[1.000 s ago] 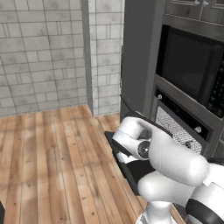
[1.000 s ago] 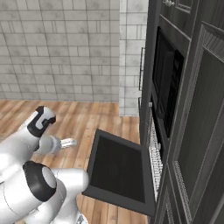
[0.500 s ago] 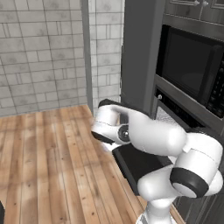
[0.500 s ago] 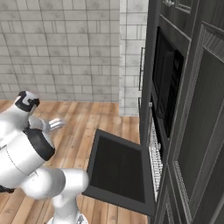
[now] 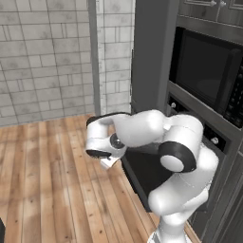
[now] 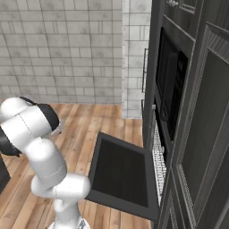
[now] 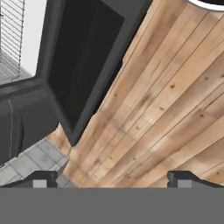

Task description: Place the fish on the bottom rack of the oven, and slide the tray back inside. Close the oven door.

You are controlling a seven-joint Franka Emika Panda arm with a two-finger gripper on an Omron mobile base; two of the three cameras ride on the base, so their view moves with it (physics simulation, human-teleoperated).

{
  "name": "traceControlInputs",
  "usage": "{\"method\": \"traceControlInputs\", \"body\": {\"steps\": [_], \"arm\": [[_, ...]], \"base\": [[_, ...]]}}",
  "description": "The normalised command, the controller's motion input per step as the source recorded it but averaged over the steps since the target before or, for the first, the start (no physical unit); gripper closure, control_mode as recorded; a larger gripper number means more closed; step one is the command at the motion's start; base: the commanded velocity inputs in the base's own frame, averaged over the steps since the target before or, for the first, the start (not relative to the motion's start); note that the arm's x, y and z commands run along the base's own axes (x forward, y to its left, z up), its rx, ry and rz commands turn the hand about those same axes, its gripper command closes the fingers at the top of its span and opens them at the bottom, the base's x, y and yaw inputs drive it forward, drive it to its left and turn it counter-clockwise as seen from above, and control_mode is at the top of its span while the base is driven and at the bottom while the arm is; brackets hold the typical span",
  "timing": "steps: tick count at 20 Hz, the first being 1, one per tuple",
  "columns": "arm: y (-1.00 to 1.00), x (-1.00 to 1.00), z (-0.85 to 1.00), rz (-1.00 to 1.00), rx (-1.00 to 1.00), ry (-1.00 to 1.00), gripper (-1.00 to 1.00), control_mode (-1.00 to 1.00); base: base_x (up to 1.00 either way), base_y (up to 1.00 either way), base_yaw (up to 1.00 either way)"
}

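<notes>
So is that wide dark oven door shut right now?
No, the wide dark grey oven door hangs folded down and open, level above the wooden floor.

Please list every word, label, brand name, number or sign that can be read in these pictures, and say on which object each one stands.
There is no readable text in any view.
Oven control strip: small silver knobs, no markings can be made out.
Microwave: plain dark window, no brand or digits visible.
Oven door: plain dark panel, no label.
Robot arm: plain white and dark, no logo.

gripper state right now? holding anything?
Gripper: open, jaws wide apart, nothing between them; it hangs over the wooden floor beside the lowered oven door.
</notes>
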Motion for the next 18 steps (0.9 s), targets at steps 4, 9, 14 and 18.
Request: {"method": "traceControlInputs", "body": {"steps": [4, 9, 14, 18], "arm": [[0.78, 0.61, 0.0, -0.26, -0.53, 0.5, -1.0, -1.0], [0.8, 0.35, 0.0, -0.29, -0.54, 0.37, -1.0, -1.0], [0.93, 0.01, 0.01, -0.27, -0.54, 0.21, -1.0, -1.0], [0.91, 0.09, 0.01, -0.28, -0.56, 0.18, -1.0, -1.0]], "base": [[0.0, 0.0, 0.0], [0.0, 0.0, 0.0], [0.0, 0.0, 0.0], [0.0, 0.0, 0.0]]}}
